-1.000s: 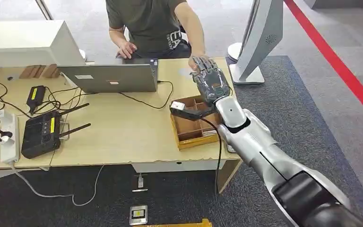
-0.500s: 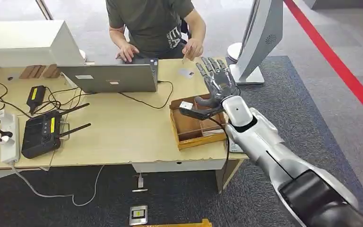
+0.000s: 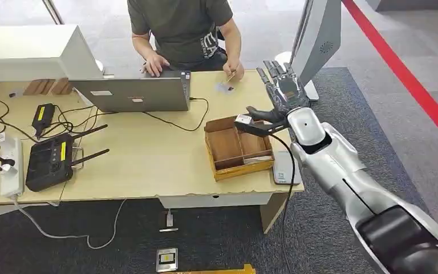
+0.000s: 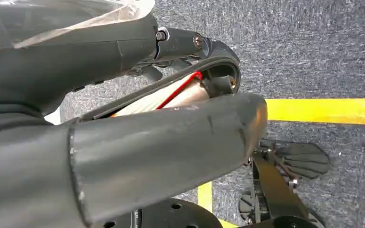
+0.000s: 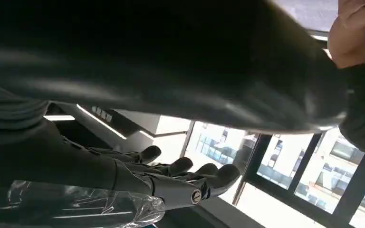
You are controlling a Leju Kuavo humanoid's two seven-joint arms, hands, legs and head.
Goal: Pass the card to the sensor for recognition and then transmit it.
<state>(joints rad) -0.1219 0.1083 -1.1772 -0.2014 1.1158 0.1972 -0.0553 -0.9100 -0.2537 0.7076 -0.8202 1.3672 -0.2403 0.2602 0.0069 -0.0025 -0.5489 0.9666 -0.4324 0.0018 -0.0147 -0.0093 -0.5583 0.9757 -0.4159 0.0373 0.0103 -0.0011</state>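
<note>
right hand spread, holding nothing; card in person's hand, mostly hidden.

Pale wooden table on dark grey carpet. Red floor stripe running from 12 toward 3 o'clock. White kiosk stand at 1 o'clock of the table. Yellow floor tape crossing grey carpet. Bright windows with dark frames.
</note>
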